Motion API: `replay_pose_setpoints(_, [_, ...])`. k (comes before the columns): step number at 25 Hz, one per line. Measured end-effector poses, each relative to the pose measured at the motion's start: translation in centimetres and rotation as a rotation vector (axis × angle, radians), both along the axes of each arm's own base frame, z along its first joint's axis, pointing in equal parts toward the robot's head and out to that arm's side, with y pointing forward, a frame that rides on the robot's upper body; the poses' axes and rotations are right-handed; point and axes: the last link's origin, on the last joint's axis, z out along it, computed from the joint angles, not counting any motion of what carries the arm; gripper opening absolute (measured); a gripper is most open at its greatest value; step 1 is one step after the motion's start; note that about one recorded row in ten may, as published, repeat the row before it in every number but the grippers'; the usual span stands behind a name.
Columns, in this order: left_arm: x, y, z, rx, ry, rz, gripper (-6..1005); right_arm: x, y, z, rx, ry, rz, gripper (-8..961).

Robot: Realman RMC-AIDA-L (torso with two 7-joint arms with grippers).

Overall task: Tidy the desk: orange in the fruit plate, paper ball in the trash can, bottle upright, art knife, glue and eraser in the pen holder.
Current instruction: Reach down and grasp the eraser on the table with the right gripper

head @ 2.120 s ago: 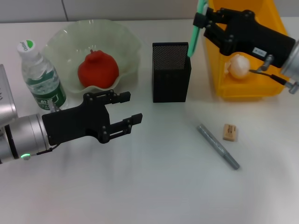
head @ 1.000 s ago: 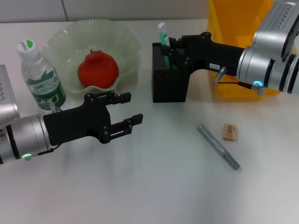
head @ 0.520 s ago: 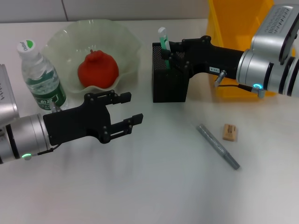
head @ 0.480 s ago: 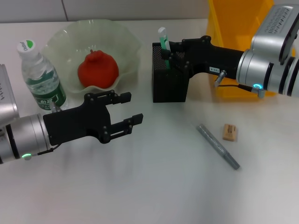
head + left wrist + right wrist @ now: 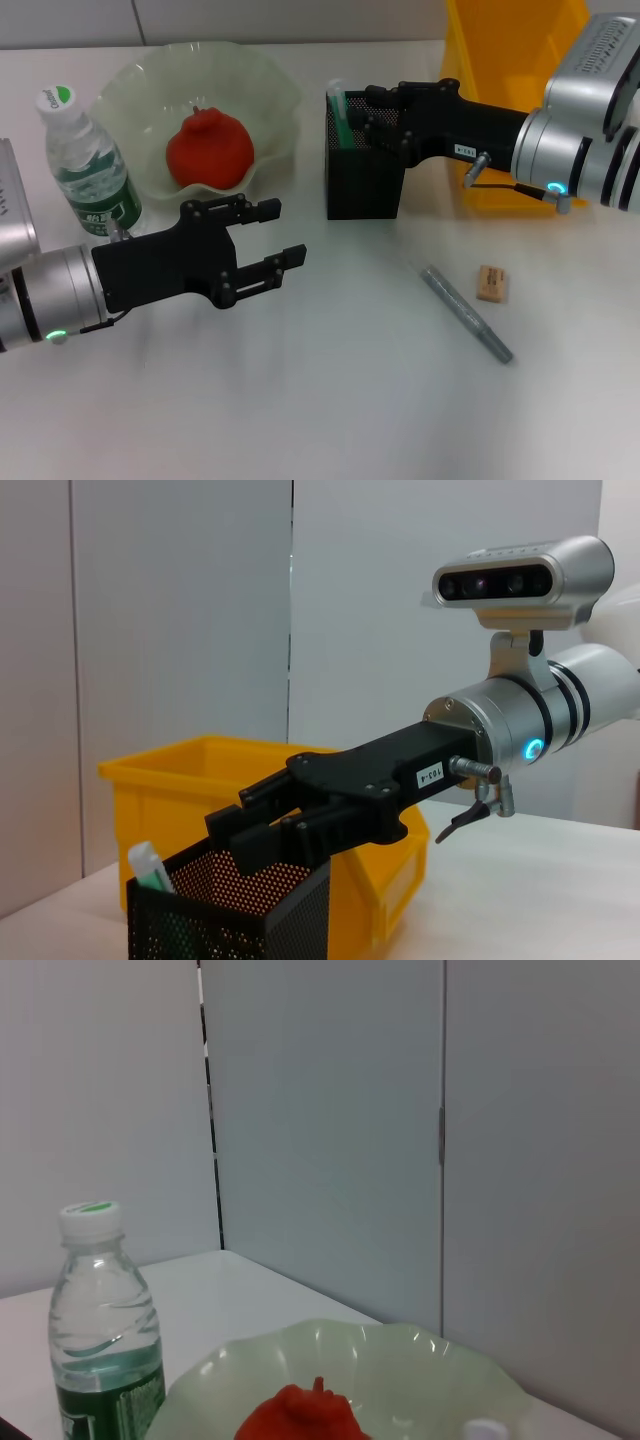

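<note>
A: Where is the right pincer [image 5: 368,108]?

B: Over the open top of the pen holder [image 5: 366,178], its fingers apart. The knife [image 5: 337,108] leans in the corner of the holder just beyond the fingertips, only its white tip above the rim, and as far as I can judge nothing grips it.

A: So the drop is done?

B: It looks so. What the step needs now is a clean exit: lift straight up, fingers held wide, so neither one catches the mesh rim or tips the light box over.

A: And farther out from it?

B: On the desk [image 5: 330,400], nearer the robot than the pincer and on its wrist side, lie the glue stick [image 5: 466,313] and the eraser [image 5: 492,283], near each other but not touching. Behind the arm stands the yellow bin [image 5: 520,110].

A: Past the holder?

B: The green bowl [image 5: 270,110] with the orange [image 5: 208,148] in it, then the bottle [image 5: 88,165], upright. The left pincer [image 5: 268,238] hovers idle and spread open, on the near side of the bowl.
</note>
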Motion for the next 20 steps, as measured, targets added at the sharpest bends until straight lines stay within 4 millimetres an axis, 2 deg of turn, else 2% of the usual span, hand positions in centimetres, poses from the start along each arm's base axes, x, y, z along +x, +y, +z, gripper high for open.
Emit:
replay_pose_setpoints(3, [0.0,-0.1,0.0,-0.001,-0.002,0.000,600,0.3,-0.3,0.3,0.005,0.006,-0.002,338])
replay_pose_setpoints(10, [0.0,-0.2,0.0,-0.002,-0.004,0.001,600,-0.1,-1.5,2.4,-0.012,0.108,0.014,341])
replay_pose_setpoints(13, [-0.1,-0.2,0.0,-0.003,-0.004,0.002,600,-0.3,-2.8,4.1,-0.038,0.175,0.052,342])
replay_pose_setpoints(14, [-0.1,-0.2,0.0,-0.002,-0.004,0.001,600,-0.2,-3.8,5.4,-0.046,0.217,0.066,343])
replay_pose_setpoints(15, [0.0,-0.1,0.0,-0.001,-0.005,0.001,600,-0.2,-3.8,5.4,-0.046,0.217,0.066,343])
replay_pose_setpoints(20, [0.2,-0.1,0.1,-0.004,-0.014,-0.010,600,1.3,-6.7,7.6,-0.068,0.250,0.088,346])
